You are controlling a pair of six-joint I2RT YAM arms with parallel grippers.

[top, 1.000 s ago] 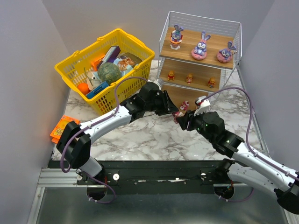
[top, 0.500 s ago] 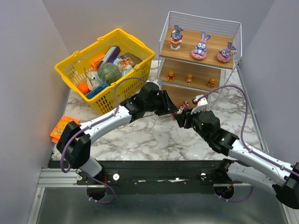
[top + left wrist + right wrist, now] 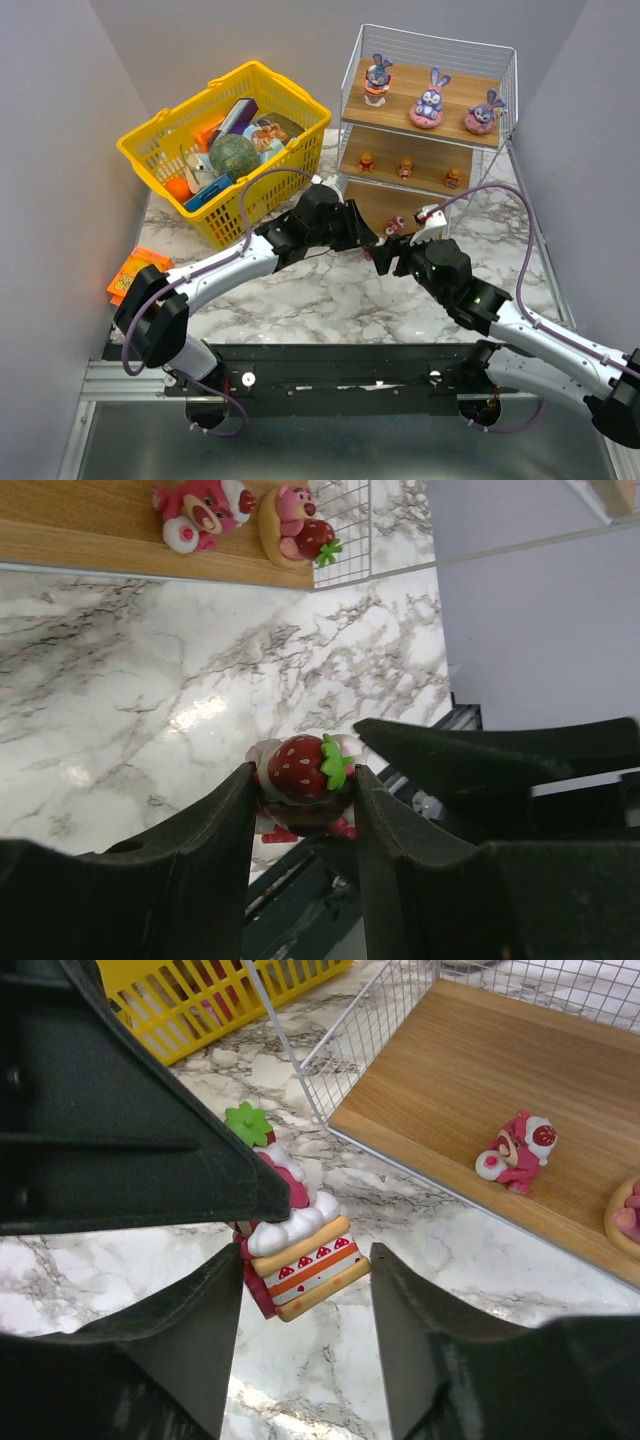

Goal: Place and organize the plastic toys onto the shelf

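Note:
My left gripper (image 3: 302, 776) is shut on a pink toy topped with a strawberry (image 3: 300, 768), held above the marble in front of the shelf (image 3: 425, 95). In the right wrist view the same toy (image 3: 300, 1255) shows a layered cake base. My right gripper (image 3: 305, 1260) is open, one finger on each side of the toy, with a gap on the right. In the top view both grippers meet (image 3: 378, 248) before the bottom board. Two pink toys (image 3: 205, 505) (image 3: 295, 520) sit on that board. Three purple bunnies (image 3: 430, 100) stand on the top board, three orange bears (image 3: 405, 167) on the middle one.
A yellow basket (image 3: 150, 135) full of items stands at the back left. A flat orange packet (image 3: 130, 272) lies at the left edge of the marble table (image 3: 330, 295). The shelf's wire side (image 3: 330, 1035) is close to the right gripper.
My right gripper has barely moved, and its fingers now sit either side of the held toy. The left arm has shifted slightly.

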